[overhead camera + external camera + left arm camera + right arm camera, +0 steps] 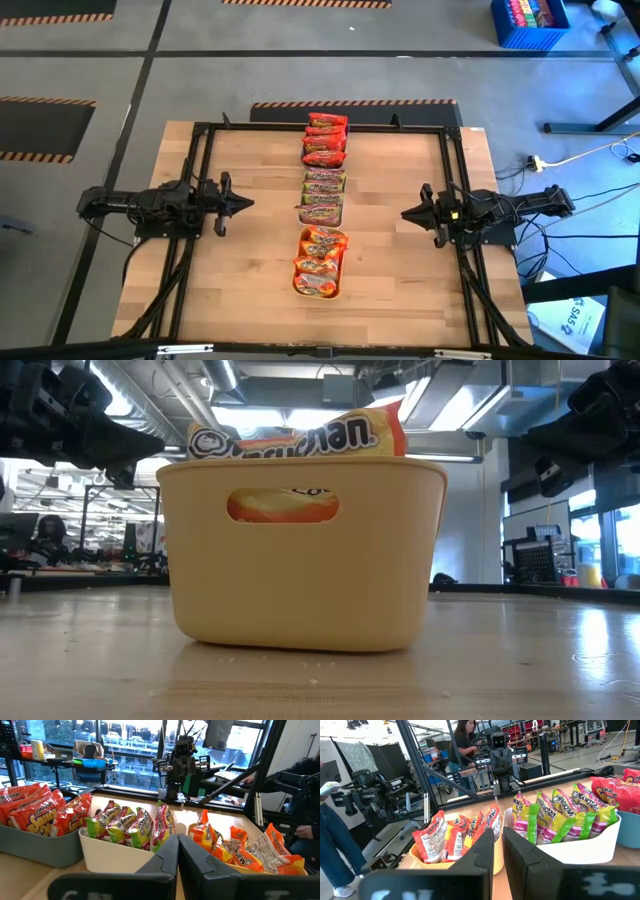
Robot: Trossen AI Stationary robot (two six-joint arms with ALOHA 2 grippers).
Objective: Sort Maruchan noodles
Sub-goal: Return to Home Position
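Note:
Three trays stand in a row down the table's middle, each on its base. The far blue-grey tray holds red Maruchan noodles. The middle white tray holds green-and-red packets. The near orange-yellow tray holds orange-yellow packets. The packets stand upright on edge, leaning on one another. My left gripper hangs shut left of the trays, pointing level at them. My right gripper hangs shut to their right, also pointing level at them. Neither holds anything.
Black frame rails run along the table's left, right and far sides. A blue crate and cables lie off the table at the right. People are in the room beyond the table.

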